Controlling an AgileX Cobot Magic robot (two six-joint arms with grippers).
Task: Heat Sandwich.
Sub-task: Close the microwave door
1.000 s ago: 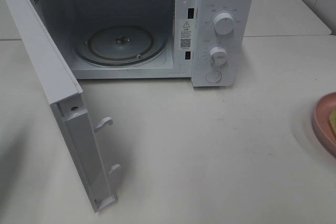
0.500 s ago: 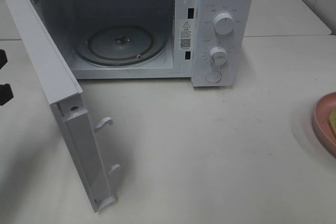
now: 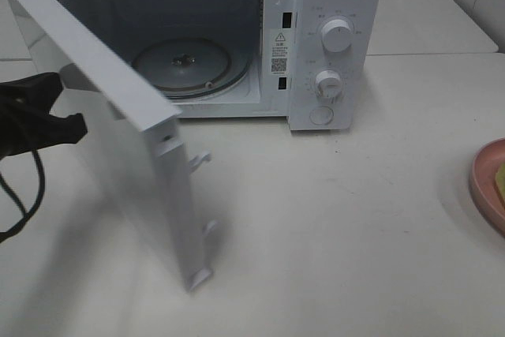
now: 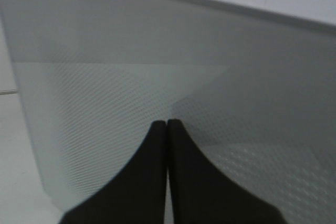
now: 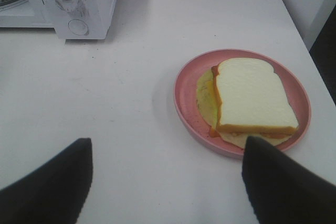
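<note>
The sandwich (image 5: 252,95), white bread over yellow filling, lies on a round pink plate (image 5: 184,87) on the table. Only the plate's edge (image 3: 483,183) shows at the far right of the high view. My right gripper (image 5: 167,145) hangs open just short of the plate, with nothing between its fingers. The white microwave (image 3: 331,5) stands at the back with its door (image 3: 118,140) half swung and its glass turntable (image 3: 183,65) bare. My left gripper (image 3: 75,122) is shut, its tips against the door's outer face (image 4: 157,51).
The microwave's two knobs (image 3: 338,35) and round button (image 3: 321,115) face front. A black cable (image 3: 24,195) hangs from the left arm. White tabletop (image 3: 339,234) stretches between the microwave and the plate. The door's latch hooks (image 3: 201,159) stick out.
My left gripper has come in from the left and met the door's outer face. The door has swung partway toward the microwave's opening. The plate and sandwich have not moved.
</note>
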